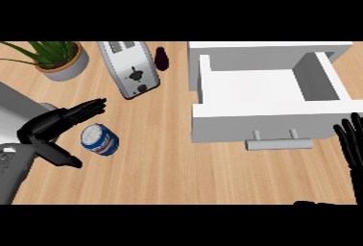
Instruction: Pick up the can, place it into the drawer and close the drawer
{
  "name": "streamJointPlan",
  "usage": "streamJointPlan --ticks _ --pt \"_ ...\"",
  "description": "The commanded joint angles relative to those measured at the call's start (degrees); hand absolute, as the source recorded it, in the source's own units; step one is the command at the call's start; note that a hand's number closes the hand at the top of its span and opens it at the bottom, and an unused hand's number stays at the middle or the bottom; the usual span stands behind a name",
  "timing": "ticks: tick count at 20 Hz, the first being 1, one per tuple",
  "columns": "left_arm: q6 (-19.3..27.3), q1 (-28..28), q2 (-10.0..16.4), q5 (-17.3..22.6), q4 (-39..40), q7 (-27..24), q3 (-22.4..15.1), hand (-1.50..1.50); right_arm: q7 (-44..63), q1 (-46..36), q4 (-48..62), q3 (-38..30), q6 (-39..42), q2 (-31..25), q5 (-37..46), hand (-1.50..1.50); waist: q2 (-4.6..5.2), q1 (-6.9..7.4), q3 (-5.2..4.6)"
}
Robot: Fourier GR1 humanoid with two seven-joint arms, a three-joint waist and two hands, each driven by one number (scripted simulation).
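Note:
A blue and white can [100, 139] stands on the wooden counter at the left. My left hand [53, 127] is open around it: straight fingers reach past the can's upper left, the thumb lies below and to its left, and neither clearly touches it. A white drawer [264, 121] stands pulled open at the right, its inside bare, with a grey handle [279, 143] on its front. My right hand [351, 141] shows at the right edge, open with fingers up, just right of the drawer's front.
A silver toaster [129, 67] lies at the back, with a dark purple eggplant beside it. A potted plant [58, 58] stands at the back left. A grey appliance [16, 110] fills the left edge.

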Motion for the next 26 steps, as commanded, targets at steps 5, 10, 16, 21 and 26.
streamJointPlan --ticks 5,10,16,21,26 --pt "-4.88 -1.94 1.54 -3.67 8.31 -15.76 -6.02 -1.5 -0.95 2.63 -2.46 0.57 0.84 1.0 -0.55 -1.5 -0.12 -0.49 0.02" --pt "-2.8 -2.83 3.15 -4.74 13.02 -21.28 -9.21 -1.5 -2.5 0.87 1.34 0.54 0.44 0.87 1.46 -1.5 0.15 -0.22 0.02" --pt "1.45 -5.39 1.53 -5.95 20.74 -23.83 -12.47 -1.5 -2.14 0.26 0.52 -0.04 1.19 0.44 0.02 -1.5 0.33 -1.07 -0.02" --pt "4.4 -8.58 -0.22 -6.64 24.6 -26.42 -14.53 -1.5 -0.35 -0.45 -0.43 1.07 -0.2 1.43 1.24 -1.5 0.46 -1.27 -0.08" --pt "5.57 -8.08 0.17 -7.32 26.7 -30.78 -16.88 -1.5 3.32 -1.69 -3.43 0.12 -1.41 0.88 0.7 -1.5 0.28 -0.56 -0.07"
